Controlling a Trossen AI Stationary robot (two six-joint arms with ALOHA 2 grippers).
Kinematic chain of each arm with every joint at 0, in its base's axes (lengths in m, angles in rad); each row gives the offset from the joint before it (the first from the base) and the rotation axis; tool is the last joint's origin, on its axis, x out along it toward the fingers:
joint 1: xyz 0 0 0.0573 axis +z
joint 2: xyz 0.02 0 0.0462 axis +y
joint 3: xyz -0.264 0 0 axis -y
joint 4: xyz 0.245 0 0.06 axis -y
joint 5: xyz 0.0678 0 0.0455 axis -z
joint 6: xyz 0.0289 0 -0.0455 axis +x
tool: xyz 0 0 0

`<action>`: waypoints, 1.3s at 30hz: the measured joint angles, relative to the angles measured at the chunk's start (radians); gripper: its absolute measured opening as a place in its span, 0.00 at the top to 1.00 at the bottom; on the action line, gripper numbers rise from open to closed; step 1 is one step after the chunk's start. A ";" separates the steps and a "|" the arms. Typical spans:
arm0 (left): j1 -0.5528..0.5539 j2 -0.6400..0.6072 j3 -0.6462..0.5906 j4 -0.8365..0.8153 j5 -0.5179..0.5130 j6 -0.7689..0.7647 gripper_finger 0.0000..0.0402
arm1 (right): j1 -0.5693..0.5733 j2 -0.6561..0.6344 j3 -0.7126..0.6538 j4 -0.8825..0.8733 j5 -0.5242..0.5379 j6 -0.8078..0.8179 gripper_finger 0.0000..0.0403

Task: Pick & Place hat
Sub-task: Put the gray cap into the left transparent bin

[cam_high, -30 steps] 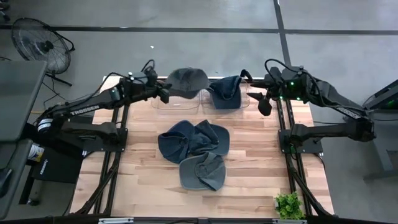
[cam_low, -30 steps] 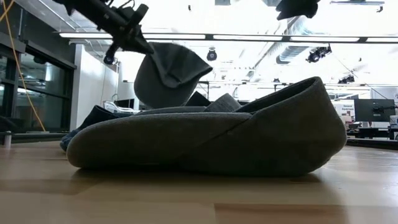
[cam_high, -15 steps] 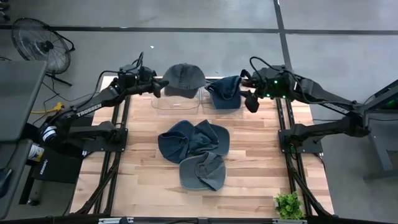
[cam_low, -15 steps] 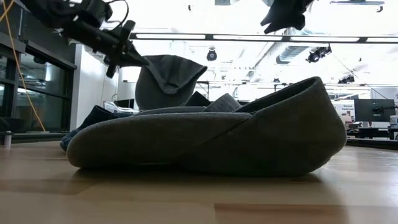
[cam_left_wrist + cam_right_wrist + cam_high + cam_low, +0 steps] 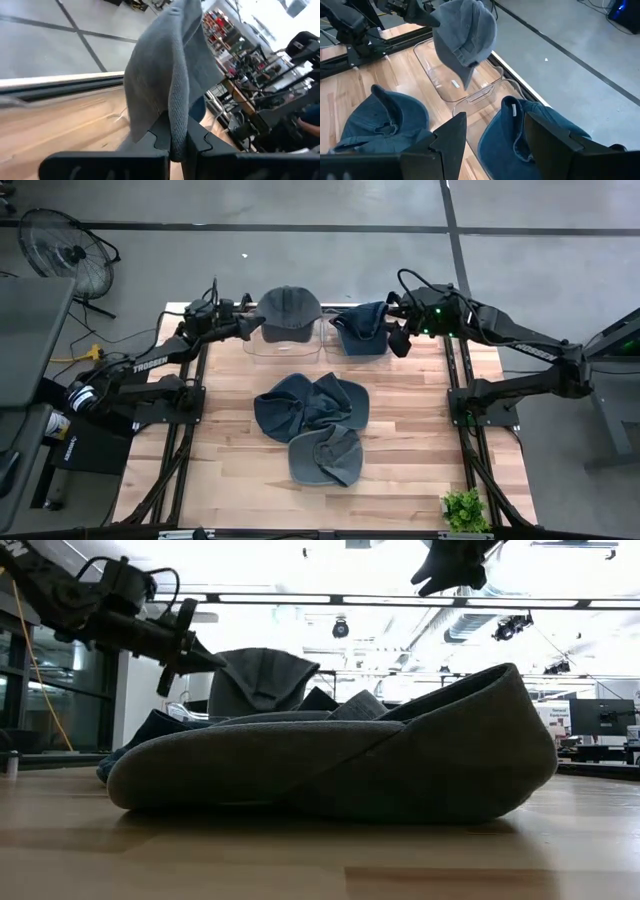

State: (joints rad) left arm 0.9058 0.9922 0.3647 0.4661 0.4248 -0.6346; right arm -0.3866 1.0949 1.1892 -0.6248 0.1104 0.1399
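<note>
A grey cap [image 5: 290, 308] hangs from my left gripper [image 5: 250, 328] over the clear left bin [image 5: 285, 345] at the table's far edge. The low view shows the cap [image 5: 262, 680] beside that gripper [image 5: 190, 650]; its lower end is hidden behind nearer hats. My right gripper [image 5: 400, 340] is open in the air by the right bin, where a blue hat [image 5: 362, 328] lies. In the right wrist view, the grey cap [image 5: 465, 35] is over the clear bin [image 5: 445, 82], with the blue hat [image 5: 520, 135] past my right gripper [image 5: 495, 120]. My left gripper pinches a fold at the cap's edge [image 5: 178, 125] between its two shut fingers [image 5: 159, 136]. It comes from the table's left, slanting slightly down. The cap stands up past the fingers and droops over the bin; whether its lower end touches the bin, I cannot tell.
A pile of dark blue hats [image 5: 310, 402] lies mid-table, with a grey-blue hat [image 5: 325, 455] nearer; that hat [image 5: 340, 765] fills the low view's foreground. A small green plant [image 5: 464, 508] stands at the near right corner. Bare wood lies left and right of the pile.
My left gripper has moved down and back toward the table's left, lowering the grey cap toward the clear bin while staying shut on it. My right gripper has moved toward the table's left, closer to the blue hat's bin.
</note>
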 joint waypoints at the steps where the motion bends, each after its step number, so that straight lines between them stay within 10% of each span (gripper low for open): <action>1: 0.000 0.000 -0.013 0.010 -0.010 -0.012 0.99 | 0.000 0.002 0.000 0.000 0.001 0.002 0.52; 19: 0.000 0.108 -0.049 0.004 -0.033 -0.192 0.98 | 0.000 0.027 0.000 0.009 0.015 0.001 0.52; 39: -0.001 0.118 0.037 -0.002 -0.017 -0.048 0.66 | 0.000 0.027 0.000 -0.039 -0.013 0.002 0.52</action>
State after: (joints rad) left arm 0.9051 1.1103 0.4016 0.4644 0.4080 -0.6830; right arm -0.3862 1.1217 1.1892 -0.6638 0.0975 0.1417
